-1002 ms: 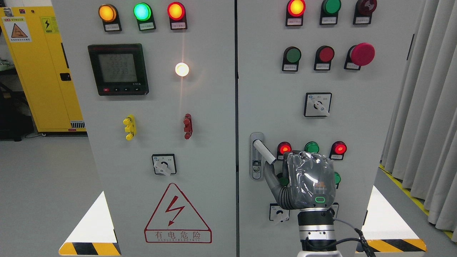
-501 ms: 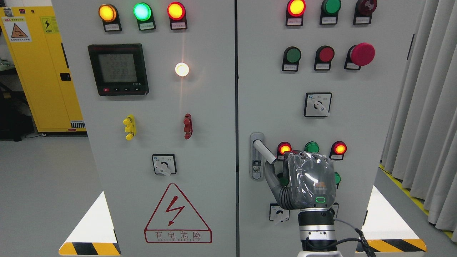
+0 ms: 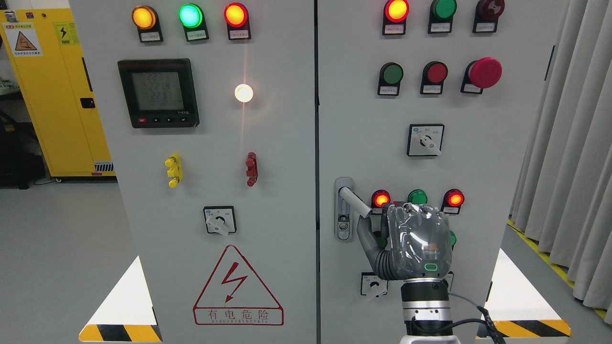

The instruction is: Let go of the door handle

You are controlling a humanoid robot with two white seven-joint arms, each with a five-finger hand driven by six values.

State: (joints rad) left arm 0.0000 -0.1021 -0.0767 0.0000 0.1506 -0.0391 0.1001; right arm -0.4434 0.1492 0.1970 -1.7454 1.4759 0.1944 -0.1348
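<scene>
Basically the right hand [image 3: 415,243] sits low on the right cabinet door [image 3: 478,167], back of the hand toward the camera, arm coming up from the bottom edge right of middle. The door handle [image 3: 355,200] is a grey lever on a lock plate at the door's left edge, angled down to the right, its tip just above the thumb [image 3: 366,236]. Thumb looks just beside or barely touching the lever tip, can't tell which. The other fingers are hidden behind the hand, so can't tell if they are apart or curled. Judgement: release looks mostly done, since nothing wraps the lever; left to do is pulling the hand clear of the door. Left hand not in view. Readable writing: red warning triangle [image 3: 237,284] on the left door with "有电危险"; the smaller line beneath is too small to read. Meter screen [image 3: 158,91] digits blurred, button labels unreadable.
</scene>
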